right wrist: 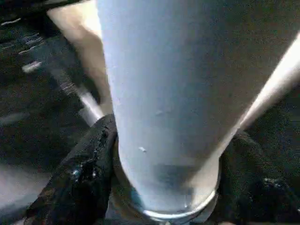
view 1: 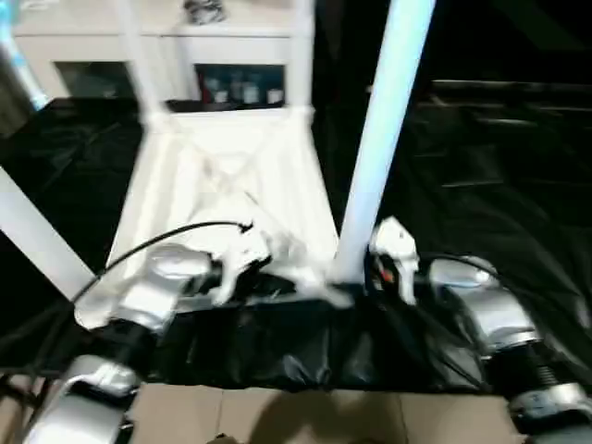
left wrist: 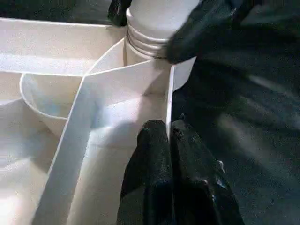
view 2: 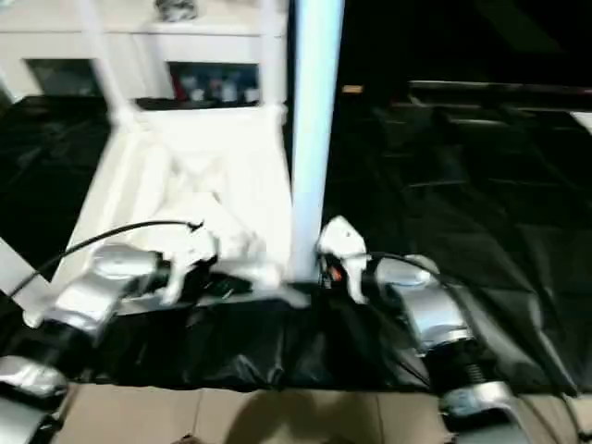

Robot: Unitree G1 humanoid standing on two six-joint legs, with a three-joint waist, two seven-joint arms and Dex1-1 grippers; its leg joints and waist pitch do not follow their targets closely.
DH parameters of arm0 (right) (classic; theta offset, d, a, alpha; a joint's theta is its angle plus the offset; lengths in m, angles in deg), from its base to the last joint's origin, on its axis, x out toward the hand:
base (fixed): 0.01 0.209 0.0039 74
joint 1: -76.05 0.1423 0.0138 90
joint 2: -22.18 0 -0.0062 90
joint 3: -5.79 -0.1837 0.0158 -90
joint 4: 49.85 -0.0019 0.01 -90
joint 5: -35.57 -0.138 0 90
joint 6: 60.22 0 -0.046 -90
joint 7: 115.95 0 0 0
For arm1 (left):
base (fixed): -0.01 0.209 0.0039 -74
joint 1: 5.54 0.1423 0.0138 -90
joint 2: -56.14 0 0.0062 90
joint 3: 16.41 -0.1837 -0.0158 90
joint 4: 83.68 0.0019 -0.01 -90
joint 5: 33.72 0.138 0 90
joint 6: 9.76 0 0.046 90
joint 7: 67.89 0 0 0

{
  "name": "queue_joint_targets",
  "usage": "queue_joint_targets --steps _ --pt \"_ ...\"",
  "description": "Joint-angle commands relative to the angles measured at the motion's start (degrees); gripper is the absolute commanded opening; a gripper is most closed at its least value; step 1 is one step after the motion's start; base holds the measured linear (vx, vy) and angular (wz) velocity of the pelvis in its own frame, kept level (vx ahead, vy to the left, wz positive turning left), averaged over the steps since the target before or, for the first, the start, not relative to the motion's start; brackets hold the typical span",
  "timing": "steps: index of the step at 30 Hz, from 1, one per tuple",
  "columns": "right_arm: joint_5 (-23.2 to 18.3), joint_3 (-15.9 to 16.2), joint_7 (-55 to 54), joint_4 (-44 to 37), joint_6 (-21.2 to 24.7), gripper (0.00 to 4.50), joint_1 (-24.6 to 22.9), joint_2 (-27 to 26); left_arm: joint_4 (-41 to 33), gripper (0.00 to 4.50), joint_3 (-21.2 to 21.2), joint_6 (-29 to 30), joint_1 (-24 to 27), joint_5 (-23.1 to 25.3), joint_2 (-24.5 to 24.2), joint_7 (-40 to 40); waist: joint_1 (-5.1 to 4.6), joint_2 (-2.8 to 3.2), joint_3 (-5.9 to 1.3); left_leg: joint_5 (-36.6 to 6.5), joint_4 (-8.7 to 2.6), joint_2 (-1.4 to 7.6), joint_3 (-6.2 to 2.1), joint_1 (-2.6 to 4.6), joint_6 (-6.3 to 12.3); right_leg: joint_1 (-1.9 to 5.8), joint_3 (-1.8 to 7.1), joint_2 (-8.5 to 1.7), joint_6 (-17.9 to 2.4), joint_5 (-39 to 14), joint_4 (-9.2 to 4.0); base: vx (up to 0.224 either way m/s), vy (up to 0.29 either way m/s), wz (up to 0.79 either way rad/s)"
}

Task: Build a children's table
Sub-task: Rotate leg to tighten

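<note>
Currently the right claw (right wrist: 164, 187) has its two black fingers (right wrist: 79, 173) spread on either side of the base of the near-right leg (view 1: 384, 139), gripping it just above the threaded end. That leg stands upright at the tabletop's (view 1: 231, 185) near-right corner socket, at about 5 o'clock on the tabletop in the head views.

The left claw (left wrist: 168, 140) has its fingers pressed together, with the tips resting at a thin rib of the tabletop's underside, near the same corner.

The tabletop lies upside down, ribs facing up, on black sheeting (view 1: 481, 203) that covers a work table. More white legs rise from it at 11 o'clock (view 1: 139, 55), 1 o'clock (view 1: 303, 46) and 8 o'clock (view 1: 37, 240).

At 12 o'clock, beyond the sheeting, stands a white cabinet (view 1: 157, 46) with glass doors.
</note>
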Motion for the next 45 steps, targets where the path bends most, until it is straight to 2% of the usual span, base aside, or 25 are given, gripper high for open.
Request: queue_joint_targets --steps 1,2,3,5,8,9,10,12,13,15,16,18,19,21,26,28,29,31,36,45 --pt "0.65 2.72 -5.43 1.75 2.83 2.66 -0.31 -5.24 0.44 0.00 -0.18 1.44 -2.18 1.24 4.33 7.49 -0.10 -0.61 -2.63 -18.20 -4.66 0.78 -0.50 0.22 -0.54 2.11 2.02 -3.22 -7.96 -26.43 -5.83 0.000 0.000 0.00" --pt "0.80 2.14 -9.18 2.36 3.48 2.66 -0.02 -7.80 0.58 0.00 -0.25 1.93 -2.68 1.50 6.15 9.68 -0.26 -0.62 -2.60 -18.07 -4.64 0.77 -0.43 0.17 -0.43 2.01 2.11 -3.13 -7.87 -26.28 -5.83 0.000 0.000 0.00" --pt "1.00 1.89 -11.54 2.84 3.65 2.66 0.26 -9.45 0.63 0.00 -0.30 2.24 -2.95 1.56 7.36 10.95 -0.41 -0.11 -2.60 -18.30 -4.65 0.73 -0.46 0.23 -0.57 1.80 2.11 -3.13 -8.05 -26.11 -5.91 0.000 0.000 0.00" --pt "1.68 1.64 -16.43 3.78 3.40 2.66 1.05 -12.95 0.39 0.00 -0.70 2.98 -3.22 1.34 9.85 12.62 -0.69 -0.22 -2.68 -18.63 -4.73 0.65 -0.56 0.17 -0.92 1.84 2.02 -3.04 -7.80 -26.09 -5.95 0.000 0.000 0.00" --pt "2.39 1.56 -18.91 4.13 2.03 2.66 1.83 -14.95 0.48 0.00 -1.14 2.86 -3.31 1.88 11.05 13.63 -0.71 -0.11 -2.84 -18.38 -4.73 0.72 -0.54 0.10 -0.61 1.86 2.13 -3.00 -8.36 -22.98 -5.80 0.000 0.000 0.00" --pt "2.01 1.33 -18.21 3.83 1.08 3.01 1.89 -15.17 0.42 0.00 -1.28 2.62 -3.27 2.06 11.14 13.60 -0.68 -0.12 -2.94 -17.96 -4.72 0.70 -0.47 0.01 -0.35 2.02 2.17 -2.93 -8.85 -20.96 -5.60 0.000 0.000 0.00" --pt "1.06 0.65 -16.40 2.87 0.39 3.22 1.81 -14.59 0.05 0.00 -1.54 1.85 -3.06 2.44 10.67 12.89 -0.58 -0.13 -3.07 -16.93 -4.66 0.73 -0.39 0.00 0.00 2.16 2.22 -2.89 -9.50 -18.29 -5.40 0.000 0.000 0.00" --pt "0.38 0.18 -14.51 2.06 0.60 3.22 1.64 -13.59 -0.25 0.00 -1.68 1.23 -2.82 2.77 9.84 11.95 -0.50 -0.10 -3.11 -15.33 -4.60 0.72 -0.24 -0.10 0.52 2.32 2.25 -2.82 -10.63 -14.77 -5.10 0.000 0.000 0.00" --pt "0.28 0.14 -14.10 1.92 0.66 3.46 1.60 -13.39 -0.29 0.00 -1.70 1.15 -2.79 2.82 9.69 11.78 -0.48 -0.12 -3.10 -15.24 -4.57 0.69 -0.20 -0.12 0.77 2.40 2.26 -2.82 -10.86 -14.37 -5.09 0.000 0.000 0.00" --pt "0.13 1.25 -7.12 -0.06 -0.10 3.55 0.57 -8.79 -1.34 0.00 -1.85 -1.10 -1.82 2.40 6.92 7.54 -0.32 -0.11 -3.04 -15.47 -4.56 0.70 -0.23 -0.13 1.37 2.62 2.17 -2.84 -11.07 -14.79 -5.22 0.000 0.000 0.00" --pt "0.27 1.96 -4.35 -0.80 -0.82 3.67 0.07 -6.66 -2.08 0.00 -2.02 -1.54 -1.27 1.99 5.62 5.38 -0.21 -0.15 -3.28 -14.35 -4.38 0.82 -0.22 -0.33 1.82 2.85 2.32 -3.00 -11.37 -12.74 -4.87 0.000 0.000 0.00" --pt "0.28 2.13 -3.03 -1.02 -1.36 3.72 -0.13 -5.58 -2.52 0.00 -2.31 -2.08 -0.89 1.70 4.77 3.64 -0.23 -0.07 -3.28 -12.82 -4.28 0.86 -0.12 -0.53 2.37 2.81 2.25 -2.92 -12.32 -9.83 -4.59 0.000 0.000 0.00" --pt "0.37 2.63 0.42 -1.44 -3.03 3.72 -0.52 -3.06 -3.10 0.00 -2.80 -3.04 -0.30 1.58 2.89 0.83 -0.16 -0.02 -3.37 -12.27 -4.25 0.94 -0.13 -0.38 2.58 2.81 2.20 -2.99 -12.92 -9.06 -4.50 0.000 0.000 0.00" --pt "0.38 2.93 2.66 -1.66 -4.02 3.72 -0.71 -1.57 -3.32 0.00 -2.96 -3.37 -0.04 1.62 1.83 -0.41 -0.11 0.02 -3.36 -11.45 -4.14 0.98 0.00 -0.33 2.96 2.78 2.22 -2.89 -13.98 -6.80 -4.25 0.000 0.000 0.00" --pt "-1.78 3.55 15.24 -3.07 -4.78 3.72 -0.55 4.76 -4.33 0.00 -2.21 -5.66 0.97 -1.08 -2.40 -8.83 0.52 -0.05 -3.27 -12.07 -4.15 1.25 0.13 -0.12 3.40 2.83 2.16 -2.93 -14.89 -7.10 -4.07 0.000 0.000 0.00" --pt "-2.13 3.89 17.06 -3.34 -4.68 3.72 -0.49 5.47 -4.32 0.00 -2.24 -5.86 1.04 -1.40 -2.95 -9.99 0.83 -0.17 -3.25 -11.82 -4.12 1.31 0.20 -0.18 3.58 2.83 2.13 -2.86 -14.86 -7.14 -4.02 0.000 0.000 0.00" --pt "-2.58 4.75 20.32 -3.54 -4.15 3.72 -0.31 6.72 -4.10 0.00 -2.31 -6.18 1.03 -1.64 -3.96 -11.72 1.08 -0.02 -3.28 -11.78 -4.12 1.37 0.20 -0.03 3.51 2.73 2.12 -2.93 -14.91 -7.17 -4.01 0.000 0.000 0.00" --pt "-2.53 5.34 21.87 -3.31 -4.18 3.72 -0.10 7.36 -3.86 0.00 -2.38 -6.35 0.94 -1.65 -4.54 -12.57 1.37 -0.20 -3.26 -11.72 -4.12 1.40 0.23 -0.09 3.57 2.76 2.14 -2.94 -14.79 -7.67 -3.88 0.000 0.000 0.00" --pt "-3.77 6.51 27.23 -2.32 -3.30 3.36 0.88 8.41 -3.01 0.00 -2.36 -7.07 0.38 -2.57 -5.76 -15.81 1.54 -0.48 -3.22 -11.49 -4.11 1.35 0.20 -0.13 3.28 2.75 2.12 -3.05 -14.68 -8.94 -3.93 0.000 0.000 0.00" --pt "-4.17 6.93 28.10 -3.28 -2.70 2.76 0.31 8.34 -2.08 0.00 -2.32 -7.72 -0.07 -2.43 -5.66 -16.68 1.74 -0.49 -3.30 -10.63 -4.06 1.31 0.18 -0.13 2.97 2.75 2.11 -3.01 -14.34 -8.68 -3.86 0.000 0.000 0.00"
